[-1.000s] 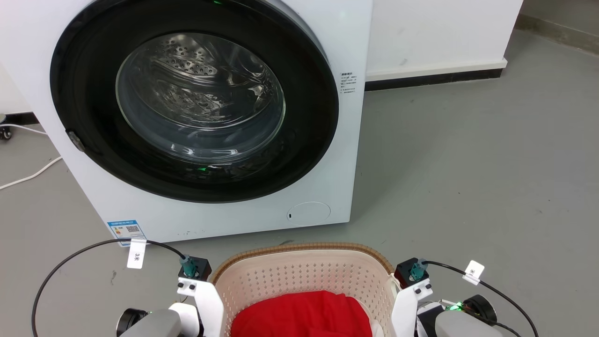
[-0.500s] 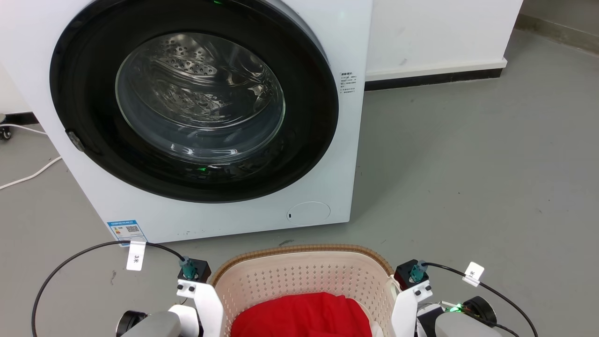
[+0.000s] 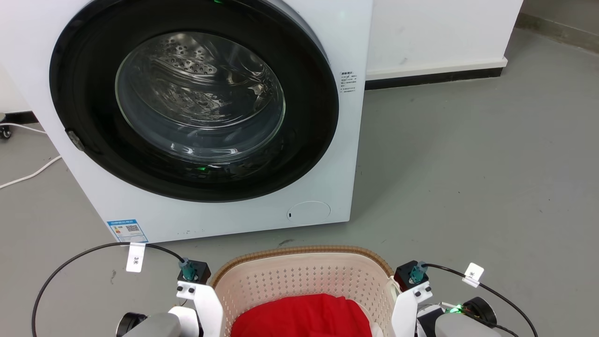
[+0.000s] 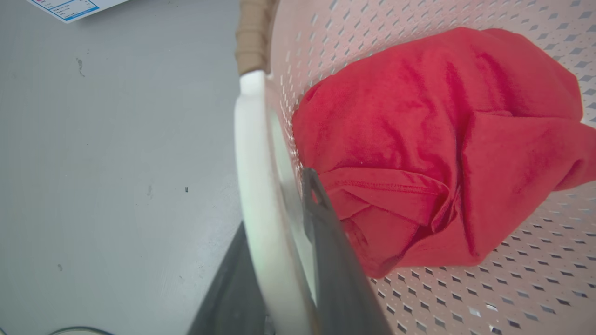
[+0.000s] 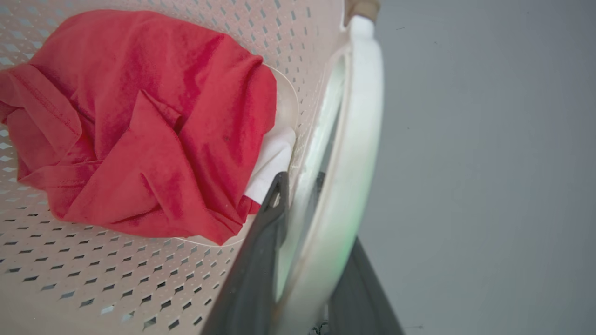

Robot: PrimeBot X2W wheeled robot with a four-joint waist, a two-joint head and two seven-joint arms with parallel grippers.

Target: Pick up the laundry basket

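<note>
The laundry basket point(image 3: 304, 274) sits at the bottom centre of the head view, cream-white and perforated with a brown woven-look rim, and holds a red garment point(image 3: 302, 316). My two wrists flank it on either side. In the left wrist view my left gripper point(image 4: 274, 204) is shut on the basket's white side handle point(image 4: 253, 177), one dark finger inside the wall and one outside. In the right wrist view my right gripper point(image 5: 321, 204) is shut the same way on the other white handle point(image 5: 356, 139). A white cloth point(image 5: 272, 160) peeks out beneath the red garment point(image 5: 139, 121).
A white front-loading washing machine point(image 3: 327, 117) with its round dark door point(image 3: 196, 98) shut stands just beyond the basket. Bare grey floor point(image 3: 468, 178) stretches to the right. A white wall with a dark skirting point(image 3: 435, 77) runs behind. A white cable point(image 3: 28, 175) lies at the far left.
The basket and both wrists have barely moved in the head view. The washing machine has stayed where it was.
</note>
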